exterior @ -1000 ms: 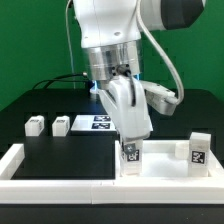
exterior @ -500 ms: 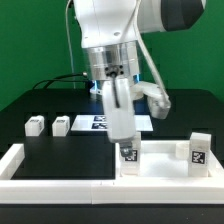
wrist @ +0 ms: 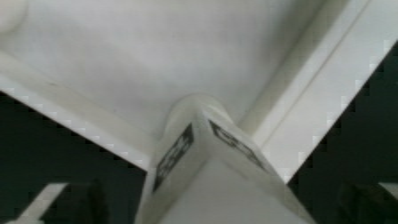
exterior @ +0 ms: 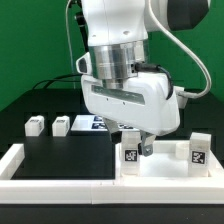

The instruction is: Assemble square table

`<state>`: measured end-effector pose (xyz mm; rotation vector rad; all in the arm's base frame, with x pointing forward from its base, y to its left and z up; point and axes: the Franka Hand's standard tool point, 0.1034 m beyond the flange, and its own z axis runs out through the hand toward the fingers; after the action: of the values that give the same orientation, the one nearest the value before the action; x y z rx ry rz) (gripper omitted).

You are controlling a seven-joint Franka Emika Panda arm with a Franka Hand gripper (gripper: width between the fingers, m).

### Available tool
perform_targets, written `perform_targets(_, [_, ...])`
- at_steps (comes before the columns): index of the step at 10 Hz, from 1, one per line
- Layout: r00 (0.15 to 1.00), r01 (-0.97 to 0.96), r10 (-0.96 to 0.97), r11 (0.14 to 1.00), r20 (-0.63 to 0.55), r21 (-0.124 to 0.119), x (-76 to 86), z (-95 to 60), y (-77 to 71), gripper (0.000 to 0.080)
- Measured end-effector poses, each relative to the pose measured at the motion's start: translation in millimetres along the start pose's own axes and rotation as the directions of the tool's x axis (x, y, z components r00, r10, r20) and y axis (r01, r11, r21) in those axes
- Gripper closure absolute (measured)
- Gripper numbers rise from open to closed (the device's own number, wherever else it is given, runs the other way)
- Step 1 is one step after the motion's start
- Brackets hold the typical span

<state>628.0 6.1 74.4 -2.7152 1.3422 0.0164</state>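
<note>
The white square tabletop (exterior: 162, 162) lies at the exterior view's lower right, inside the low wall. A white leg (exterior: 130, 153) with a tag stands upright at its near left corner. My gripper (exterior: 134, 146) is above this leg and open around its top. In the wrist view the gripper (wrist: 214, 214) is open around the leg (wrist: 205, 165), which points down to the tabletop (wrist: 160, 60), with dark fingers (wrist: 47, 205) on either side. A second leg (exterior: 197, 150) stands upright at the tabletop's right corner. Two more legs (exterior: 35, 126) (exterior: 61, 125) lie on the black table at the left.
The marker board (exterior: 92, 123) lies flat behind the arm near the middle. A long white low wall (exterior: 20, 160) frames the workspace along the front and left. The arm's body hides the middle of the table behind the tabletop.
The hand has turned about its upright axis while on the leg, and now shows its broad side. The leg has stayed at the tabletop's corner. The other parts have not moved.
</note>
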Motion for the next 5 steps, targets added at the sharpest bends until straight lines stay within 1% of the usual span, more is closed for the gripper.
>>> perform_targets(1, [0.972,0.232,-0.234,0.971,-0.021,-0.053,-7.7,0.8,-3.8,0.0151])
perform_targets(2, [0.914,0.402,-0.405,0.913,-0.029,-0.067,-11.3,0.8,-9.0,0.0151])
perform_targets(3, [0.856,0.513,-0.516,0.856,-0.033,-0.069,-9.9,1.9,-9.0,0.0151])
perform_targets(4, [0.777,0.626,-0.629,0.776,-0.033,-0.074,-8.8,2.4,-8.7,0.0151])
perform_targets(5, [0.77,0.634,-0.637,0.77,-0.032,-0.073,-8.7,2.4,-8.7,0.0151])
